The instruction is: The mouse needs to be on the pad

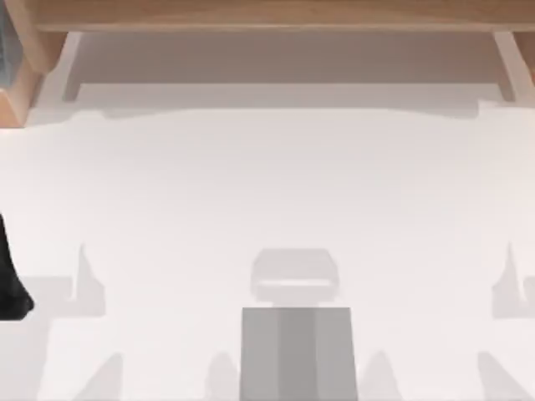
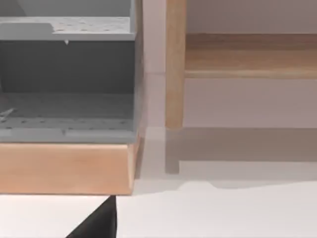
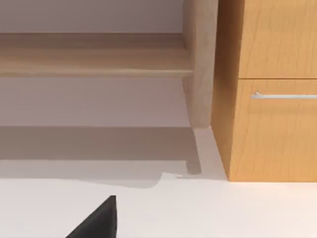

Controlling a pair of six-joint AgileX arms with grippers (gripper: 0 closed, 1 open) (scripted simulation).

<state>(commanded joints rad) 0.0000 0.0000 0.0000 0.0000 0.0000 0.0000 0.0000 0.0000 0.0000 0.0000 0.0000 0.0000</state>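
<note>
The mouse and the pad are out of view. A black part of my left arm (image 1: pixel 10 280) juts in at the top view's left edge, low over the white table (image 1: pixel 267 184). A black wedge of my left gripper (image 2: pixel 99 223) shows in the left wrist view, above the table surface. A like black wedge of my right gripper (image 3: pixel 99 218) shows in the right wrist view, also above the bare white surface. Neither gripper holds anything that I can see.
A wooden shelf (image 1: pixel 267 17) runs along the back of the table. A grey open cabinet (image 2: pixel 67 79) on a wooden base stands at the back left. A wooden cabinet with a metal handle (image 3: pixel 282 95) stands at the back right. Grey shadows (image 1: pixel 297 334) lie near the front edge.
</note>
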